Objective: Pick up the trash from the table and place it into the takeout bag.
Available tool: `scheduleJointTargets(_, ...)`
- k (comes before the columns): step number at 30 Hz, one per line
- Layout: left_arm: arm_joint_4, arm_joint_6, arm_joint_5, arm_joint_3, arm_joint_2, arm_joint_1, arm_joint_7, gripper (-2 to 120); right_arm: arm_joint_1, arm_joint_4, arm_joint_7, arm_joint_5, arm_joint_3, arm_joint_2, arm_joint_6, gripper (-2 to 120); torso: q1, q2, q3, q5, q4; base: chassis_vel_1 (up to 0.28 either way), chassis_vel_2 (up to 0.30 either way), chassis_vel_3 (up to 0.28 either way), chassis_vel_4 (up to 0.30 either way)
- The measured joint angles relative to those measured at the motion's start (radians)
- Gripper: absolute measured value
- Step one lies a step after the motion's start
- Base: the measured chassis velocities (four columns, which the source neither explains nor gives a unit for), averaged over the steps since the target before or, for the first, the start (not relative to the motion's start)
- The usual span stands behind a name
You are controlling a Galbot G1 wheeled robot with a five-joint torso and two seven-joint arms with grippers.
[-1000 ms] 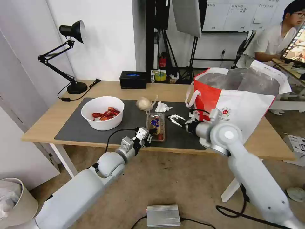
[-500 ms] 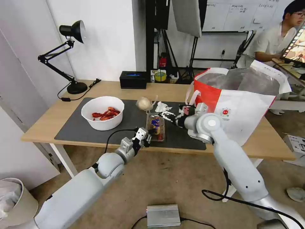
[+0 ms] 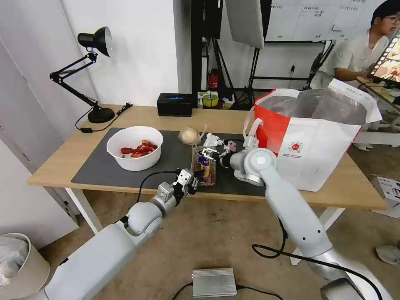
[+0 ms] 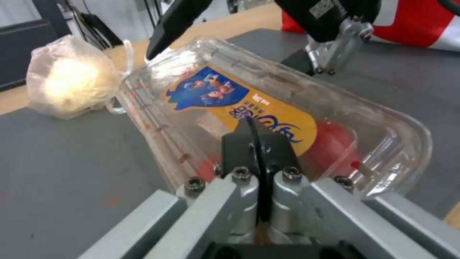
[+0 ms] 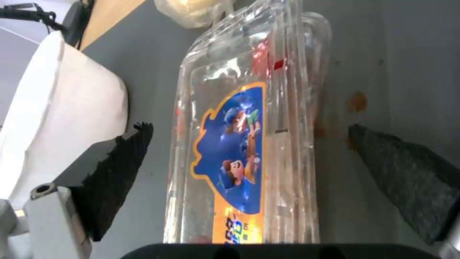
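The clear clamshell tray (image 3: 204, 166) with some red bits lies on the table's dark mat (image 3: 100, 166), tilted in the wrist views (image 4: 268, 108) (image 5: 249, 144). My left gripper (image 3: 189, 180) (image 4: 258, 142) sits at its near end, fingers pressed together on the rim. At the far end my right gripper (image 3: 207, 152) (image 5: 258, 162) is open, one finger on each side of the tray and clear of it. The tissue (image 3: 212, 139), the knotted ball (image 3: 189, 135) (image 4: 72, 82) and the bowl of red shells (image 3: 134, 148) rest on the mat. To the right the takeout bag (image 3: 316, 137) stands open.
A black box (image 3: 175, 104) and a desk lamp (image 3: 98, 112) stand along the table's (image 3: 75, 146) back edge. A waste bin (image 3: 16, 262) and a metal box (image 3: 214, 282) are on the floor in front.
My right arm has swung left from beside the bag to the tray's far end, fingers open. The left arm and the tray have stayed put.
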Motion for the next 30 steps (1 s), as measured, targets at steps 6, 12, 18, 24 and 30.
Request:
scheduleJointTargets(6,0.000,0.000,0.000,0.001,0.000,-0.002,0.000,0,0.007,-0.011,-0.029,-0.010,-0.001,0.009,-0.006,100,0.000,0.000,0.000,0.0000,0.0000,0.000,0.000,0.000,0.000)
scheduleJointTargets(12,-0.002,-0.003,-0.001,0.001,0.005,-0.002,0.000,0,0.015,-0.028,-0.037,-0.020,-0.006,0.019,-0.007,100,0.000,0.000,0.000,0.0000,0.0000,0.000,0.000,0.000,0.000)
scheduleJointTargets(18,-0.002,-0.003,-0.002,0.001,0.004,-0.002,-0.001,0,0.019,-0.037,-0.037,-0.034,-0.014,0.026,-0.012,100,0.000,0.000,0.000,0.0000,0.0000,0.000,0.000,0.000,0.000)
scheduleJointTargets(24,0.002,-0.006,-0.002,0.002,-0.001,-0.002,-0.002,0,0.015,-0.038,-0.038,-0.038,-0.017,0.027,-0.013,100,0.000,0.000,0.000,0.0000,0.0000,0.000,0.000,0.000,0.000)
scheduleJointTargets(30,0.006,-0.010,-0.002,0.005,-0.003,-0.004,-0.003,0,0.012,-0.037,-0.040,-0.038,-0.018,0.025,-0.014,100,0.000,0.000,0.000,0.0000,0.0000,0.000,0.000,0.000,0.000)
